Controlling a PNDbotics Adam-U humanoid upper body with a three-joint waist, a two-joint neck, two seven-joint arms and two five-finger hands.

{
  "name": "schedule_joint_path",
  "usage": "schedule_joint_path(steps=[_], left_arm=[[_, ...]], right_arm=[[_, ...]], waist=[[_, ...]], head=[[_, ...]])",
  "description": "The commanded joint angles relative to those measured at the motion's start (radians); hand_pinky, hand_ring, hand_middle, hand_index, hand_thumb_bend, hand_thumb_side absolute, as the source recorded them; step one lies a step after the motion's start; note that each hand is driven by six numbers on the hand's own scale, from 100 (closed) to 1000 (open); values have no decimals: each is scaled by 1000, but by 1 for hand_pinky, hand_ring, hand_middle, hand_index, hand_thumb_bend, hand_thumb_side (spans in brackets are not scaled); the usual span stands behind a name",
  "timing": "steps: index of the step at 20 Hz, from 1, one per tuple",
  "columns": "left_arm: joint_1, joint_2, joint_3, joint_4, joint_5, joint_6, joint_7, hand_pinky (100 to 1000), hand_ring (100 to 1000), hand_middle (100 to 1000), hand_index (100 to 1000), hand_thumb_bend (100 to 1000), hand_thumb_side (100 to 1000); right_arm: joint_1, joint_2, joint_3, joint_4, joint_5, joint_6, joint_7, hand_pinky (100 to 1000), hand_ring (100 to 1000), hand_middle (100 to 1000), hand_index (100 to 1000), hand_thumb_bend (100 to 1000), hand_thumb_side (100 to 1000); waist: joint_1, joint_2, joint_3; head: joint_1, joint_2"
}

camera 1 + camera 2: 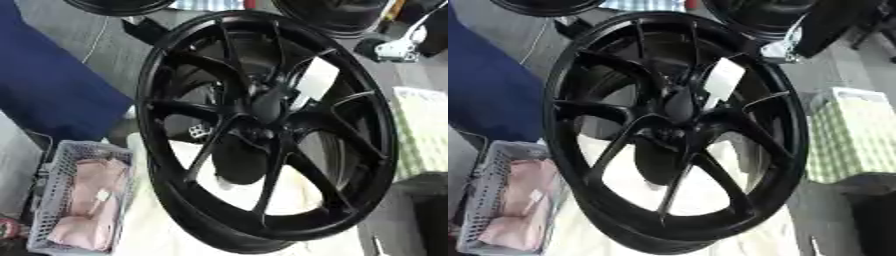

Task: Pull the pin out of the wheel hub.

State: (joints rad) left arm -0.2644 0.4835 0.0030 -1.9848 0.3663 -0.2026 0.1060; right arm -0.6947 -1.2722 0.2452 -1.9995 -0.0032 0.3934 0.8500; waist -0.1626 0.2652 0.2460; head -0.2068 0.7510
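Here, wheel (262, 125): a large black alloy rim standing tilted on a pale surface (175, 235). It fills most of both views.
Spokes: slim, paired and smooth with a dull sheen, fanning out from the centre to a deep round rim.
Wheel hub (671, 117): at the middle of the wheel, black on black.
Pin: cannot be made out among the dark shapes at the hub.
Dark shape (269, 102): a long, rounded, greyish-black mass lying on the hub. It cannot be told whether it is part of the wheel or the pin.
Right hand: cannot be picked out for certain, so open or closed cannot be told.
Left hand: shows in neither view.
Label (724, 80): a flat white rectangle, tilted, seen between the upper spokes.
Left eye only: a small white mark (199, 131) in a gap left of the hub. A white and silver piece (398, 47) stands apart from the rim.
Right eye only: that piece sits just against the rim, with a black limb (833, 22) coming down from the upper right corner.
Basket (52, 200): grey perforated plastic at the lower left, holding soft pink cloth (92, 200).
Blue fabric (52, 85): smooth, at the left behind the wheel.
Checked cloth (855, 135): green and white, at the right, shown more fully by the right eye.
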Motion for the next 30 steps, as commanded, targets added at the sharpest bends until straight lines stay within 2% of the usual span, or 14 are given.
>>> schedule_joint_path(steps=[1, 3, 15, 24, 30], left_arm=[[-5, 12, 0, -15, 3, 2, -3, 722, 643, 619, 796, 100, 654], [-5, 10, 0, -15, 5, 3, -3, 722, 644, 619, 796, 100, 654], [-7, 3, -1, -15, 18, 7, -5, 722, 646, 620, 796, 100, 655], [-10, 3, -3, -15, 26, 7, -9, 722, 645, 623, 796, 100, 653], [-7, 2, -2, -15, 28, 6, -10, 721, 646, 623, 795, 100, 653]], right_arm=[[-15, -25, -3, 0, -10, 62, 57, 962, 1000, 923, 997, 100, 443], [-18, -22, 6, 0, -11, 72, 57, 960, 1000, 922, 997, 100, 481], [-32, -3, 44, 0, -3, 134, 57, 956, 1000, 918, 1000, 100, 520], [-20, 6, 57, 0, 3, 174, 38, 946, 1000, 907, 1000, 100, 511], [-10, 4, 72, 0, -3, 182, 14, 939, 1000, 896, 1000, 100, 523]], waist=[[8, -26, -4], [9, -30, -6], [20, -49, -20], [33, -55, -29], [43, -60, -43]], head=[[-13, 11], [-22, 17], [-42, 19], [-46, 19], [-53, 19]])
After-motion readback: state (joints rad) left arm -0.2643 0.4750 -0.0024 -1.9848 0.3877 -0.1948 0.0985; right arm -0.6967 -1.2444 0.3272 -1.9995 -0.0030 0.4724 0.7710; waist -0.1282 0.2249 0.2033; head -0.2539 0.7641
